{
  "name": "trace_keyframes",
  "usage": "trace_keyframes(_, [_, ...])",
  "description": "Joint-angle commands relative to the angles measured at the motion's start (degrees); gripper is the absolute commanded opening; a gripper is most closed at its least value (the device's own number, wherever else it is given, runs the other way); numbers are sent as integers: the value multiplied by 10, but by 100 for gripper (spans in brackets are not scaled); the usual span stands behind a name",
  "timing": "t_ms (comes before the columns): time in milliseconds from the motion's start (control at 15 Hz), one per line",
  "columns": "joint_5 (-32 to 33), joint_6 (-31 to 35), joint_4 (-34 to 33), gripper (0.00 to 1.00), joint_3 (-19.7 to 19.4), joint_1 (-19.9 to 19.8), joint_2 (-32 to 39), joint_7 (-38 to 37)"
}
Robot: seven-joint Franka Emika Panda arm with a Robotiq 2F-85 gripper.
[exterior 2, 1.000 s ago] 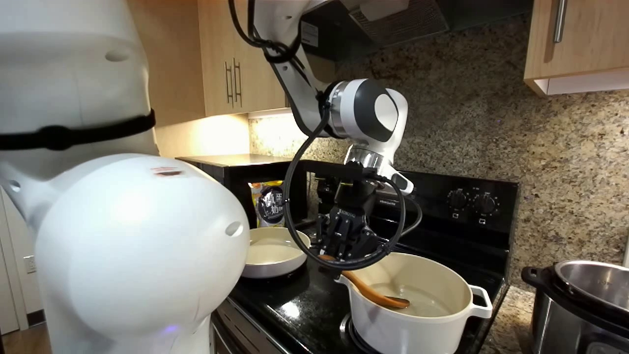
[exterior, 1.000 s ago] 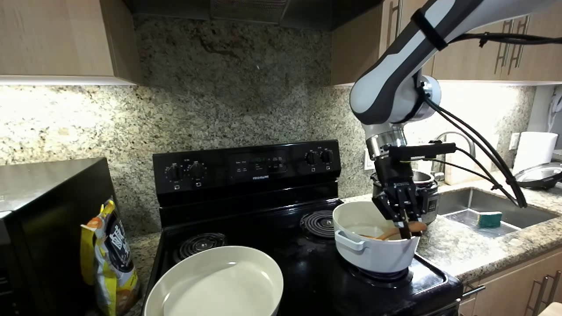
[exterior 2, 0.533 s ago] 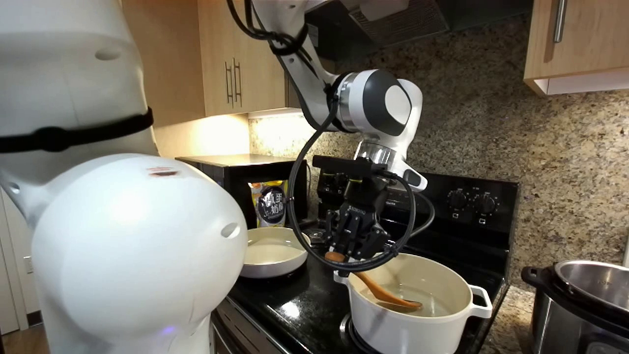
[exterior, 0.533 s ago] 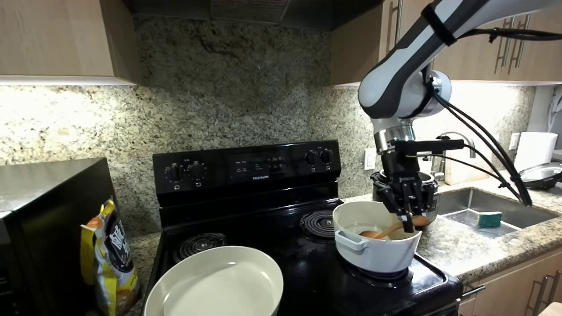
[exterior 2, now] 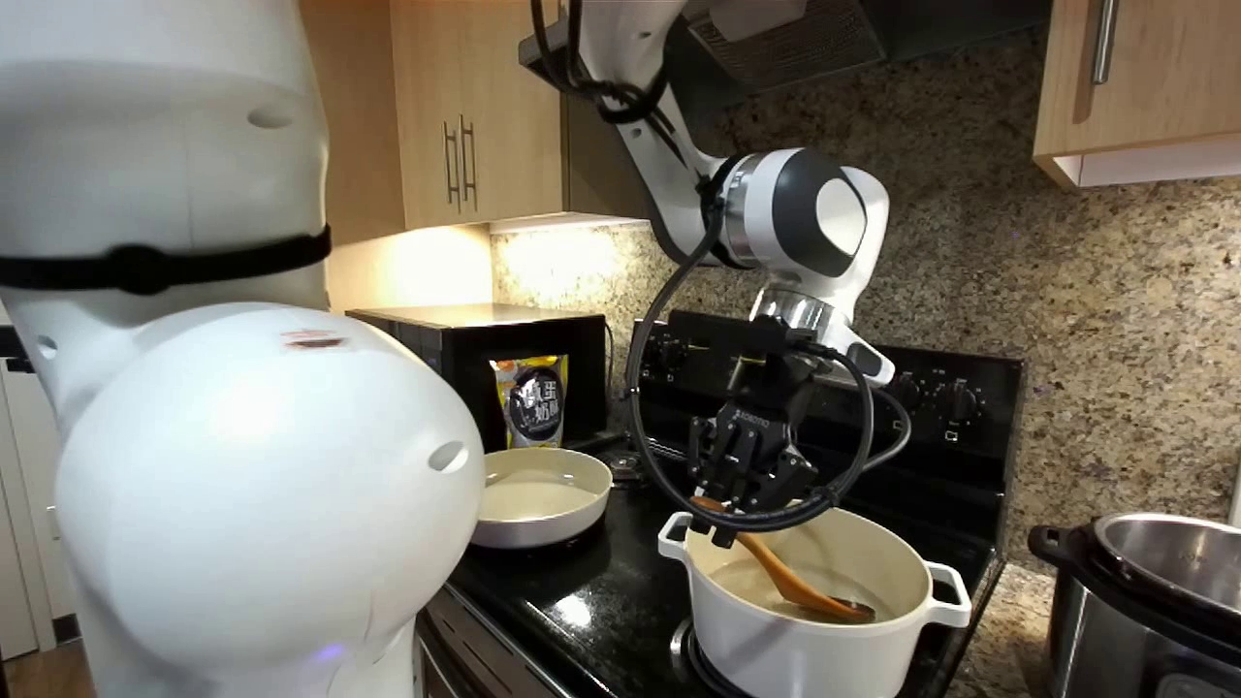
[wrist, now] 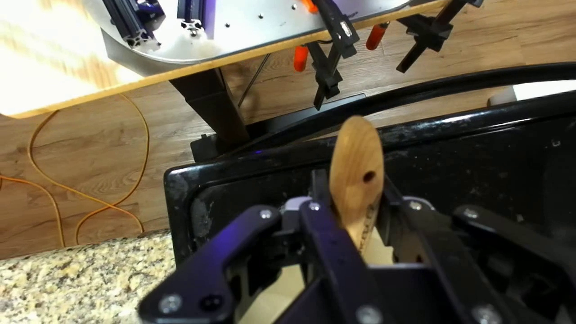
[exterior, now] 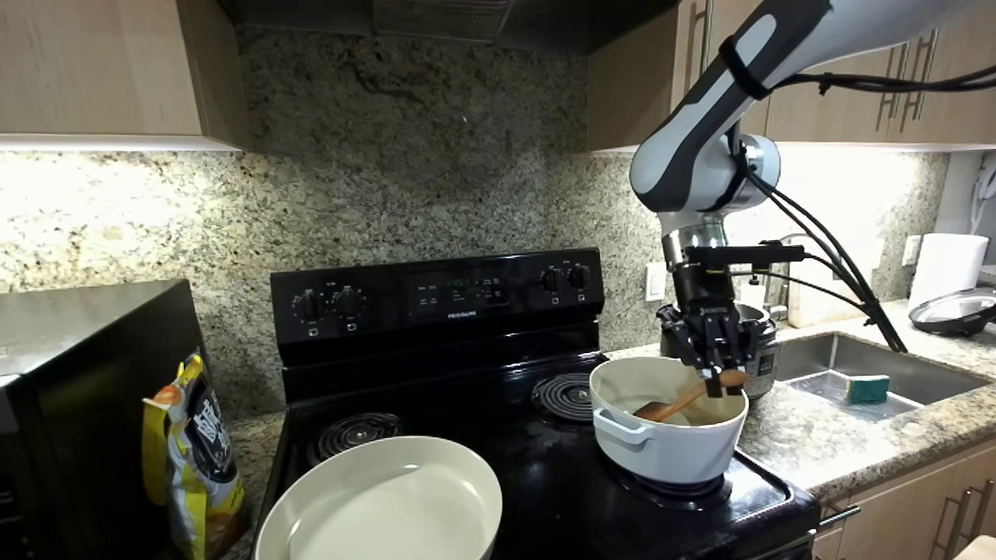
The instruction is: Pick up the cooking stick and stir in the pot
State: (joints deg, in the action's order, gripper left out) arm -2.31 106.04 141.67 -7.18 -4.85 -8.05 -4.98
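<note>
Wooden spoon (exterior 2: 790, 582), handle pinched in the tool (wrist: 355, 185), slants toward lower right in an exterior view; its head lies inside the two-handled white pot (exterior 2: 795, 664).

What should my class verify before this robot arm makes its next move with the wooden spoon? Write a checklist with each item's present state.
1. Wooden spoon held between the fingers of the end effector: ok.
2. Spoon's lower end inside the white pot: ok.
3. White pot seated on a burner: ok.
4. Shallow pan standing apart from the pot: ok.
5. Black cable loop not touching the pot: cannot tell.
6. Burner knobs turned off: cannot tell; markings too small.
</note>
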Motion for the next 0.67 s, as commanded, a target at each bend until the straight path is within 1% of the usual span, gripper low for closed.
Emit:
trace_keyframes(0, [-13, -22, -45, 10, 1, -7, 53, 15])
trace_keyframes(400, [-13, -68, -83, 10, 6, -4, 90, 23])
trace_keyframes(600, [0, -66, -69, 10, 14, 2, 76, 18])
